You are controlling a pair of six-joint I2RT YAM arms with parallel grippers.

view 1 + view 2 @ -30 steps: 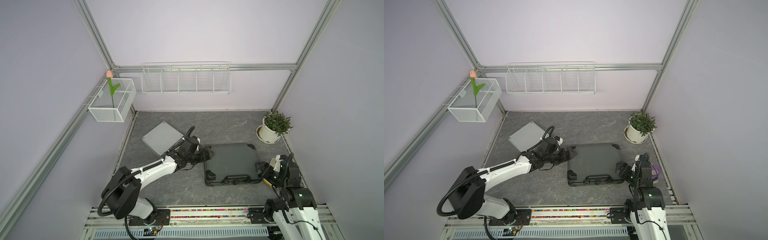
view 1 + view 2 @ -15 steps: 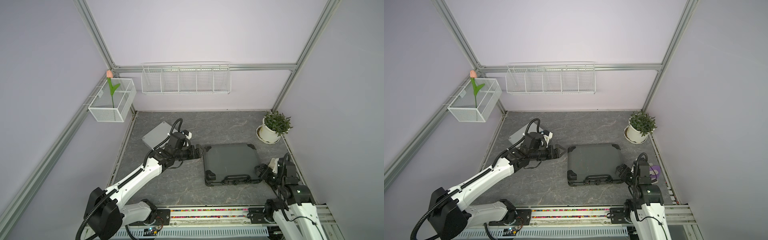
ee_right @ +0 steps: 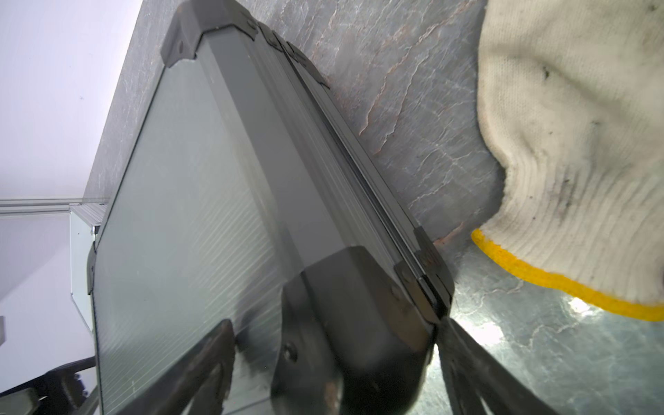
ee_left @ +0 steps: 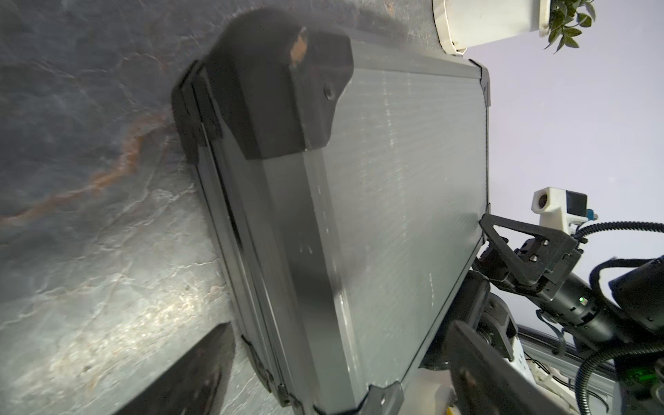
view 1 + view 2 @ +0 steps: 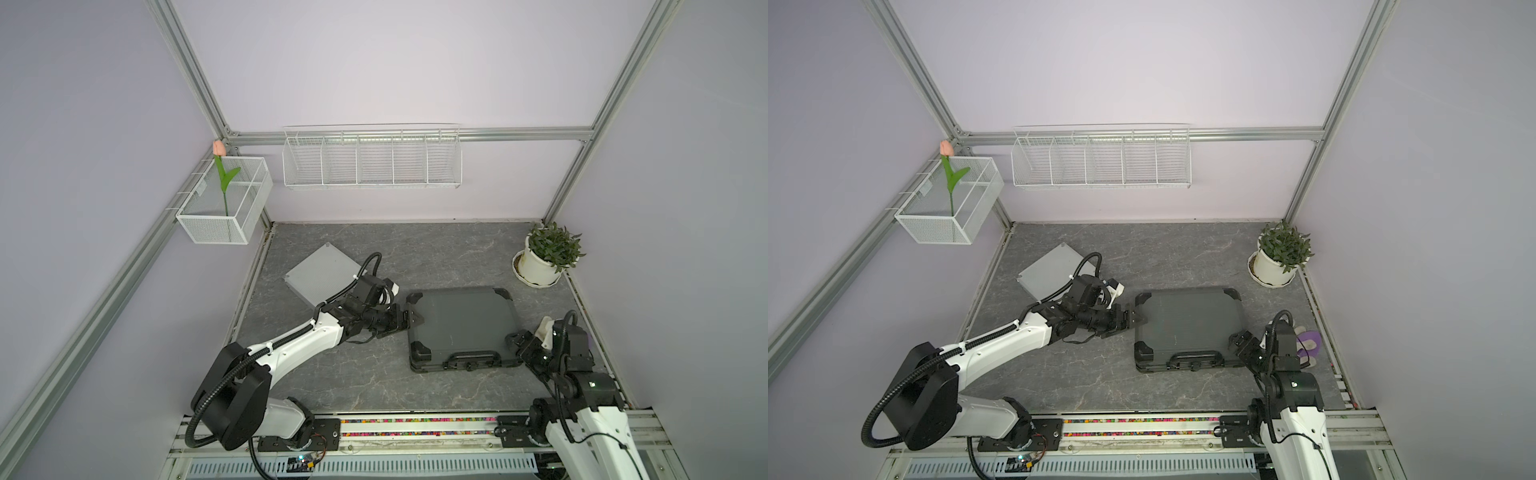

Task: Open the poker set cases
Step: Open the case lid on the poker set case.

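The dark grey case [image 5: 461, 324] [image 5: 1187, 324] lies flat and closed at mid-right, its handle toward the front rail. The silver case [image 5: 322, 274] [image 5: 1050, 270] lies closed at the back left, partly behind my left arm. My left gripper [image 5: 411, 320] [image 5: 1136, 319] stands open at the dark case's left edge. In the left wrist view that gripper [image 4: 334, 377] straddles the edge of the case [image 4: 395, 179]. My right gripper [image 5: 515, 338] [image 5: 1237, 343] is open at the case's front right corner. In the right wrist view this gripper [image 3: 334, 370] has that corner of the case [image 3: 179, 215] between its jaws.
A potted plant [image 5: 548, 257] stands at the back right. A white glove with a yellow cuff [image 3: 575, 143] lies on the table just right of the dark case, by the right arm. Wire baskets [image 5: 370, 158] hang on the back and left walls.
My left arm stretched out and its gripper drew a little left of the dark case, then came back to the case's left edge. The right gripper and both cases have hardly moved.
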